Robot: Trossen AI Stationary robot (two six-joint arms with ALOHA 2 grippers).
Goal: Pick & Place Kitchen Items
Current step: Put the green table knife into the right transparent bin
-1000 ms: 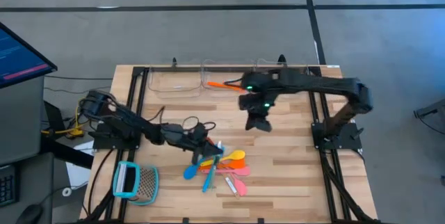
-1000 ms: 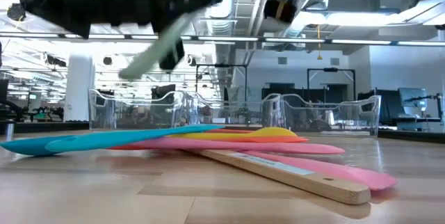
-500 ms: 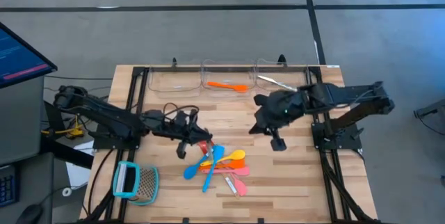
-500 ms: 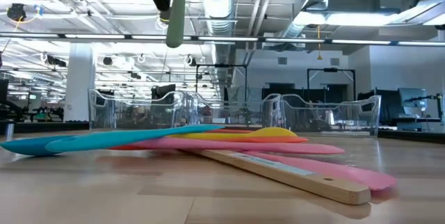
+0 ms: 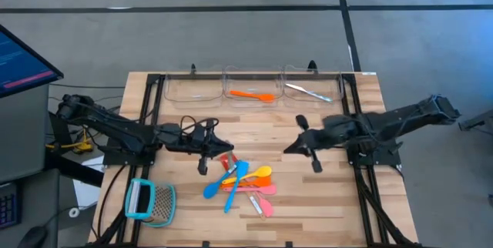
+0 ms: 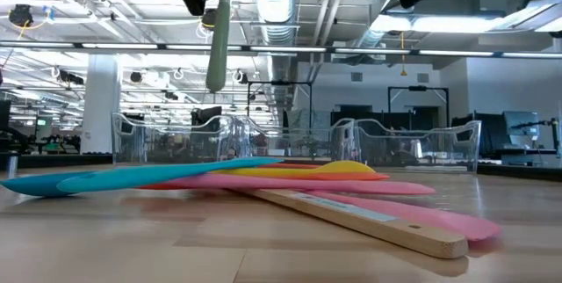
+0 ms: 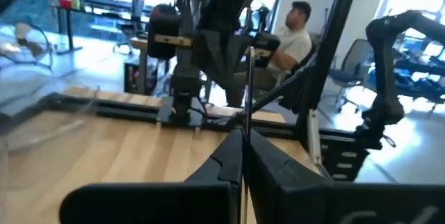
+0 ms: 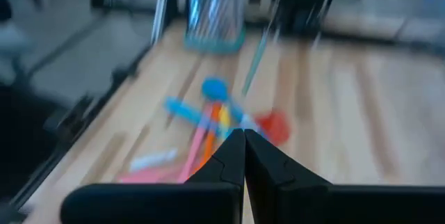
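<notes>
Withdrawn from above the far bins to the right middle of the pale wooden slatted bench (image 5: 323, 202): right tool (image 8: 243, 156), fingers pressed fully together, nothing held. Swung upright over the left side of the pile: left tool (image 7: 243, 156), clamped tight on a slim pale green utensil (image 6: 217, 37) that hangs vertically, clear of the bench.

Progress, judged from the layout:
- Placed: one orange plastic spoon (image 5: 251, 94) in the middle clear plastic bin (image 5: 231, 100); one silvery metal piece (image 5: 307, 91) in the right clear bin (image 5: 336, 86).
- Unfilled: left clear bin (image 5: 185, 92).
- In transit: pale green utensil, lifted but not yet over any bin.
- Remaining on the bench, near centre: overlapping pile of a blue plastic spoon (image 5: 212, 190), a yellow spoon (image 5: 263, 172), a pink flat spatula (image 5: 258, 189), a red-headed spatula (image 5: 226, 162) and a small pale-handled piece (image 5: 257, 206).
- Estimate: under halfway.

Materials and shapes:
- Pile items: smooth, glossy, long and thin; wooden handle visible in the low view.
- Bins: thin, transparent, rounded corners.
- Teal-framed metal mesh tool (image 5: 150, 201): wide, perforated, lying apart at the near left.
</notes>
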